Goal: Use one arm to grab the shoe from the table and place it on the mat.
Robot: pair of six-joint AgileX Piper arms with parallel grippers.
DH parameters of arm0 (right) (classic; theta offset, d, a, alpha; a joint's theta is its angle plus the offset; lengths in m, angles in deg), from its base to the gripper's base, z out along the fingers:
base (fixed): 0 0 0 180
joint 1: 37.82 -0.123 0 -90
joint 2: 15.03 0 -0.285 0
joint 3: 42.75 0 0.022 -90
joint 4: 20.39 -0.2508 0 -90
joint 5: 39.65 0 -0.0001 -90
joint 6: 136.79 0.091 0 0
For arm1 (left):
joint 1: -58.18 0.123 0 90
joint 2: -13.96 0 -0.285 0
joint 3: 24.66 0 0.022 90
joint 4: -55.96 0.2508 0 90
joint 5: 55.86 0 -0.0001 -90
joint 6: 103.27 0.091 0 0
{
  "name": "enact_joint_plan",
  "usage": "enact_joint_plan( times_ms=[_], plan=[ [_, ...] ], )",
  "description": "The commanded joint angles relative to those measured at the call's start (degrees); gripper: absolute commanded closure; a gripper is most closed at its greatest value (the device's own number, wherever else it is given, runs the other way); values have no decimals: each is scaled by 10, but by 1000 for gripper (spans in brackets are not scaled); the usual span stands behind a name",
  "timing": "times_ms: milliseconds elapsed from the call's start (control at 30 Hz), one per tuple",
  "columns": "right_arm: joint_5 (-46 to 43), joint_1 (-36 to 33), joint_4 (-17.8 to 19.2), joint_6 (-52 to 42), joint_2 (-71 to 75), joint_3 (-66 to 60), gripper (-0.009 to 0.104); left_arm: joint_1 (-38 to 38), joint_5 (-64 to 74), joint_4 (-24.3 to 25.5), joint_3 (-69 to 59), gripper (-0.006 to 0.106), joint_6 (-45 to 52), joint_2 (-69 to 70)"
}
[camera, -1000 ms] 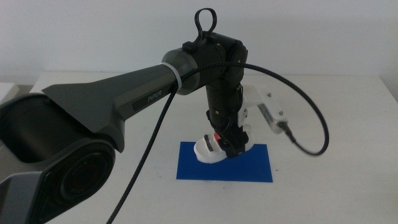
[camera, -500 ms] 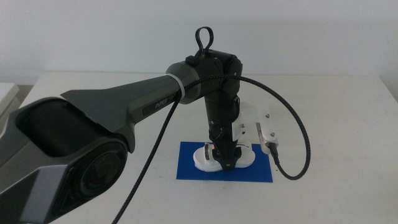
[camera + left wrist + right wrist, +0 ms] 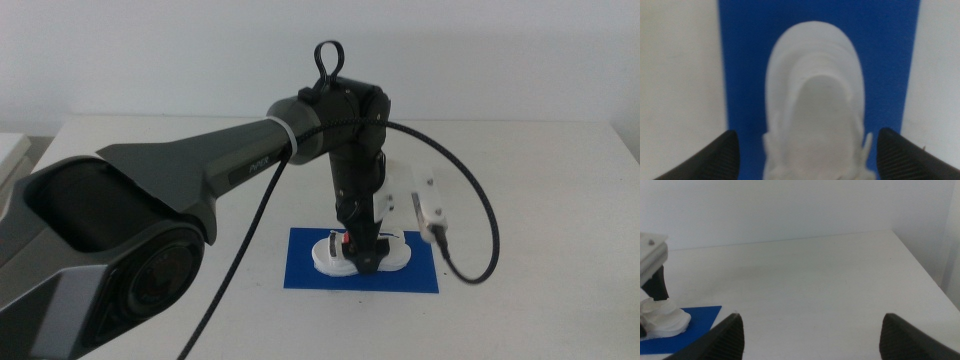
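Observation:
The white shoe (image 3: 335, 256) lies flat on the dark blue mat (image 3: 300, 272) on the white table (image 3: 530, 180). Its red strap (image 3: 347, 240) shows beside the gripper. The left arm (image 3: 200, 170) reaches in from the left. My left gripper (image 3: 363, 258) stands straight down over the shoe. In the left wrist view the shoe (image 3: 815, 100) lies on the mat (image 3: 745, 60), and my left gripper (image 3: 807, 152) has its jaws wide apart, each a little clear of the shoe's sides. My right gripper (image 3: 812, 327) is open and empty and waits over bare table to the right.
The white camera part (image 3: 430, 208) and a looping black cable (image 3: 490, 230) hang to the right of the left gripper. The right wrist view shows the shoe (image 3: 660, 319), a corner of the mat (image 3: 697, 317) and the table's far edge.
The left gripper has come down with the tilted shoe and set it flat on the mat. The shoe now lies level, and the arm has barely moved in the last half second.

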Motion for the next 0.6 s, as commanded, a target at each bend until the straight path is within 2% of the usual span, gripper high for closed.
enact_joint_plan(
  times_ms=[0, 167, 267, 400, 567],
  plan=[
    [-4, 1, 3, -3, 3, -1, 16, 4, 5, 10, 19, 7, -23, 30],
    [-4, 1, 3, -3, 3, -1, 16, 46, 5, -9, 19, 7, -222, 144],
    [-4, 1, 3, -3, 3, -1, 16, 89, 5, -25, -39, 7, -320, 231],
    [-4, 1, 3, -3, 3, -1, 16, 157, -8, -29, -224, 7, -375, 382],
    [-4, 1, 3, -3, 3, -1, 16, 223, -184, -24, -459, 7, -392, 593]
  ],
)
